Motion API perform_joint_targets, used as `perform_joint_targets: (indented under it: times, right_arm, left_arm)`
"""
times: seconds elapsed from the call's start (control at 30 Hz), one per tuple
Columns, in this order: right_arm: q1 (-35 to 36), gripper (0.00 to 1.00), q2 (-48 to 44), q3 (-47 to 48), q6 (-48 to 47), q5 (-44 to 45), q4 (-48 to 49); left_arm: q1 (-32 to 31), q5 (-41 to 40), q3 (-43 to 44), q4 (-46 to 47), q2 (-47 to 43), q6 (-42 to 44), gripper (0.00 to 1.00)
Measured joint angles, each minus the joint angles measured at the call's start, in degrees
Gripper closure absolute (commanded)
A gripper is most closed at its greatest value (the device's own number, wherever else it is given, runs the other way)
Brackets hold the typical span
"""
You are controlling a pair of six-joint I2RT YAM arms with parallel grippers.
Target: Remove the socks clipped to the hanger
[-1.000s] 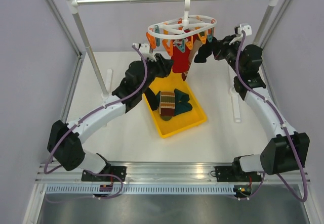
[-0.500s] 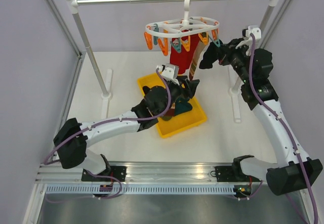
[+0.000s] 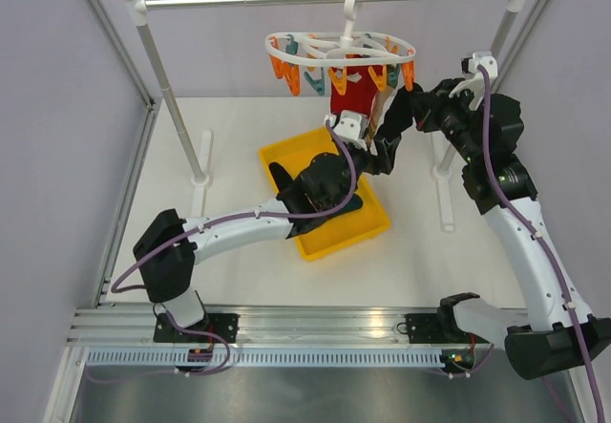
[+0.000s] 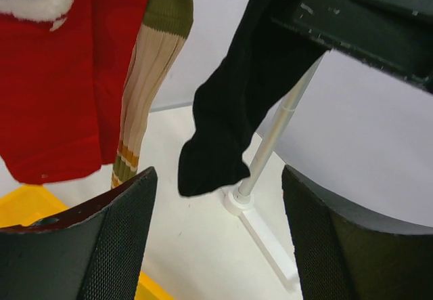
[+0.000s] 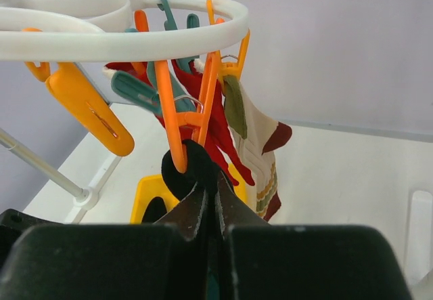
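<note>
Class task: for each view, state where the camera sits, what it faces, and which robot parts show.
Top external: above and behind, looking down on the hanger, yellow bin, left arm and right arm.
Left wrist: on the left arm, facing the black sock past its open left tool.
Right wrist: looking across at the hanger; right tool shut on the black sock.
Shared: both wrist views show the black sock.

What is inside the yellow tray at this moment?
A dark sock lies in the far left corner of the yellow tray, and a strip of teal fabric shows near its right side. The left arm covers the middle of the inside.
</note>
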Motion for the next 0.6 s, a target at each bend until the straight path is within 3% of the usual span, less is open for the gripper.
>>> perform_joint_targets:
  times: [0.47, 0.6]
  right_arm:
    - [1.2, 0.99, -0.39, 1.11, 1.57, 0.02, -4.02]
    - [1.49, 0.99, -0.39, 1.55, 1.73, 0.02, -4.63]
  left_arm:
    - [-0.68, -3.48, 7.85, 0.24, 9.35, 4.42, 0.22]
    - [-0.85, -5.68, 9.9, -0.09, 11.74, 5.53, 0.3]
